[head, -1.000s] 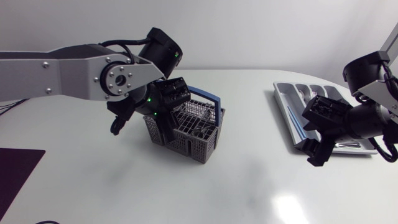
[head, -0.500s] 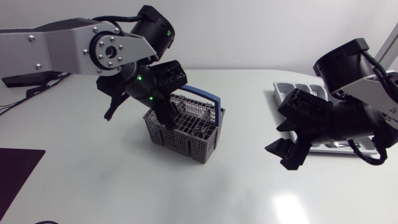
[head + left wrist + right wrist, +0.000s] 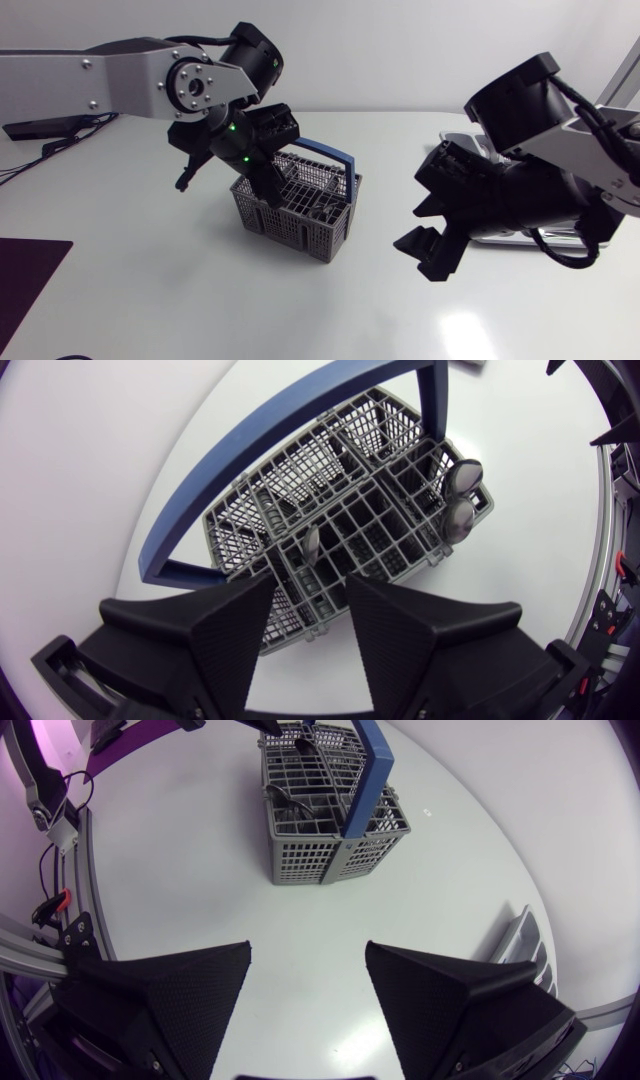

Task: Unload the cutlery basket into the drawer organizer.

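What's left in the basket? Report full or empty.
Neither: partly loaded. The basket holds two spoons in one corner compartment and another piece near the middle; several compartments show bare mesh.

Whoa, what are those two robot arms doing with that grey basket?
They are meant to move cutlery from the cutlery basket into the drawer organizer. The left gripper hangs open just above the basket and holds nothing. A few spoons stand in the basket's compartments. The right gripper is open and empty too, above the table between the basket and the organizer.
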Tool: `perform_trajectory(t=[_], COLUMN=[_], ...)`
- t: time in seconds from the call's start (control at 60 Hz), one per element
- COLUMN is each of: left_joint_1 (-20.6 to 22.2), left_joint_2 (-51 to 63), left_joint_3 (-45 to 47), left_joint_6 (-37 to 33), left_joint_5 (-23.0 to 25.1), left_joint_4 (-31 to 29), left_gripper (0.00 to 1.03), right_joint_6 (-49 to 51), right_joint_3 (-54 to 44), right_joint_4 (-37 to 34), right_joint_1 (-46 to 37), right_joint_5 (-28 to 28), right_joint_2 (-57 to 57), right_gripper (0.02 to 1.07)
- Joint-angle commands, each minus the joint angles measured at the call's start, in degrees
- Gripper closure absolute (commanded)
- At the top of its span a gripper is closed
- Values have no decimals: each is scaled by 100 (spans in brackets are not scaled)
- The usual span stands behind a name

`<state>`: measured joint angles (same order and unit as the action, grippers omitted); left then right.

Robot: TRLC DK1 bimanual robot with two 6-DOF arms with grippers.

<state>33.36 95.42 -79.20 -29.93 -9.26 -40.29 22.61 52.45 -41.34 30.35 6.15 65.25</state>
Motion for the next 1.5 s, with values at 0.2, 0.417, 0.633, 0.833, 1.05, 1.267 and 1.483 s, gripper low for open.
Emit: perform_trajectory(t=[0.2,0.417,0.633,0.833,1.05,1.267,1.483], left_joint_1=[-5,39,100,188,232,285,381], left_joint_2=[452,742,873,1005,1067,1067,1032], left_joint_3=[-289,-359,-298,-228,-166,-17,98], left_joint_6=[102,102,119,146,190,260,260], left_joint_5=[-68,-331,-516,-621,-665,-850,-1201], left_joint_4=[57,294,540,733,856,953,1032], left_gripper=[61,61,68,74,79,82,84], right_joint_6=[-161,-125,-99,-99,-46,-29,-29], right_joint_3=[222,205,73,-41,-112,-235,-288], right_joint_4=[135,214,311,373,373,460,460], right_joint_1=[129,200,243,270,261,261,261], right_joint_5=[-26,-97,-106,-106,-132,-132,-132], right_joint_2=[295,392,392,374,304,277,216], right_gripper=[24,24,24,24,24,24,24])
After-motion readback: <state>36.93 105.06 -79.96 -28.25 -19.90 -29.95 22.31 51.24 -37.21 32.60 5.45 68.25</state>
